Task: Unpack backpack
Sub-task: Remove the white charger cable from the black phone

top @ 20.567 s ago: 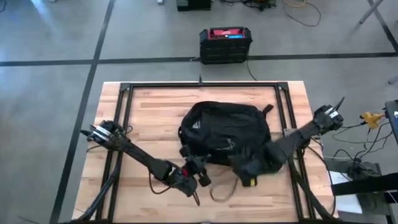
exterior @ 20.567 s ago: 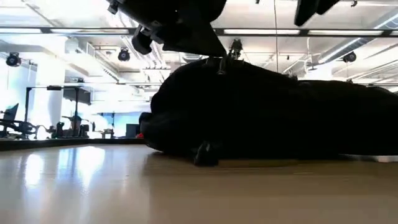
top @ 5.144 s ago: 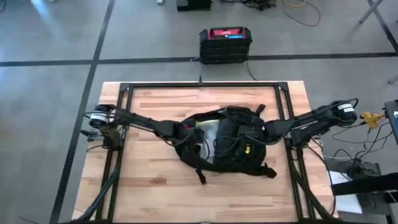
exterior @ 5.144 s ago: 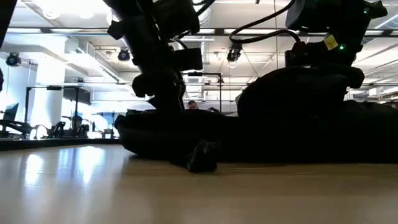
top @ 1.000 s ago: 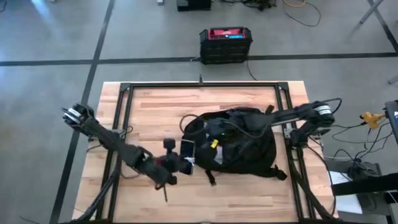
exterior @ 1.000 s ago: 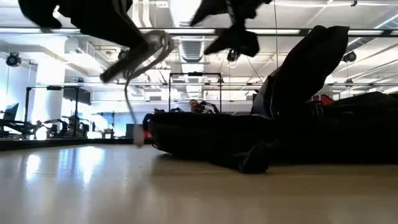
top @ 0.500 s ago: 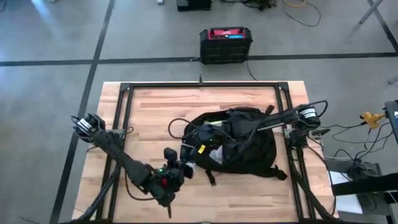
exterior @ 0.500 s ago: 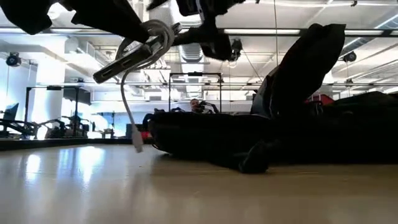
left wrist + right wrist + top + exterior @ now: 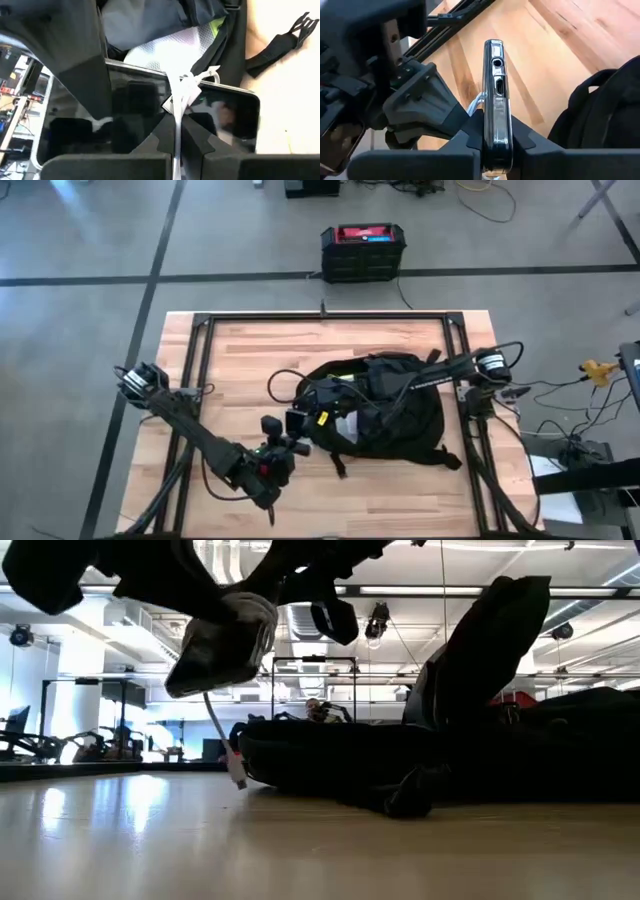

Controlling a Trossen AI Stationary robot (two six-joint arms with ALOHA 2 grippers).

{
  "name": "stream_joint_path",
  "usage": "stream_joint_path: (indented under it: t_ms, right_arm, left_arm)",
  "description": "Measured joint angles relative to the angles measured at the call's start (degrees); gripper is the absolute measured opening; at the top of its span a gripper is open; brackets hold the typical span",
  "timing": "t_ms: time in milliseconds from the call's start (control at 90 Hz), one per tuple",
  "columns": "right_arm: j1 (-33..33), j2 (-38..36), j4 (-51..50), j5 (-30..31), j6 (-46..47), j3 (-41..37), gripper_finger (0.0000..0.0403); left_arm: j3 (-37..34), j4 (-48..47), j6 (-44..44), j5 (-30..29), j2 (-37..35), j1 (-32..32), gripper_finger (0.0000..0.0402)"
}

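Observation:
The black backpack lies open on the wooden table, right of middle, with one part standing up. At its left side both grippers meet above the table. My right gripper reaches across the backpack and is shut on a dark phone in a clear case. My left gripper comes from the near left and is shut on a white cable. The cable's plug hangs just above the tabletop. My left gripper pinches the white cable between its two fingers, and the cable runs along them. The cable's bunched part lies against the phone's screen. Its free end hangs slack below. My right gripper pinches the phone's two broad faces between its fingers at one end. The narrow edge with the ports faces the wrist camera. The phone is lifted clear of the table.
White mesh fabric shows in the backpack's opening, and a loose black strap lies on the wood at its near side. Black frame rails run along the table's edges. A black box with a red top stands on the floor beyond the far edge.
My right gripper has come from over the backpack toward the table's left and near edges, up to my left gripper. My left gripper has drawn a little toward the near edge. The phone has tipped from edge-on to broad-face in the low view, and the hanging plug has swung toward the backpack.

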Motion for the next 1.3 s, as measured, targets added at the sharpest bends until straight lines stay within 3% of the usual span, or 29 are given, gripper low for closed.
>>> stream_joint_path:
  t_ms: [411,678,944,1300]
  right_arm:
    - [-0.9,0.3,2.3,1.3,-2.6,0.0,0.0018]
    - [-0.9,1.2,1.9,1.4,-6.8,-0.2,0.0018]
    - [-1.1,1.2,1.0,2.5,-10.5,0.0,0.0018]
    - [-1.3,2.0,0.5,2.6,-15.3,0.0,0.0018]
  left_arm:
    - [-4.6,6.3,-5.8,-1.2,-0.3,0.9,0.0000]
    - [-4.9,11.7,-3.4,5.8,-0.1,3.5,0.0000]
    - [-6.4,10.2,-7.1,5.1,-1.4,2.0,0.0001]
    - [-8.2,7.7,-8.4,8.3,-10.3,1.1,0.0062]
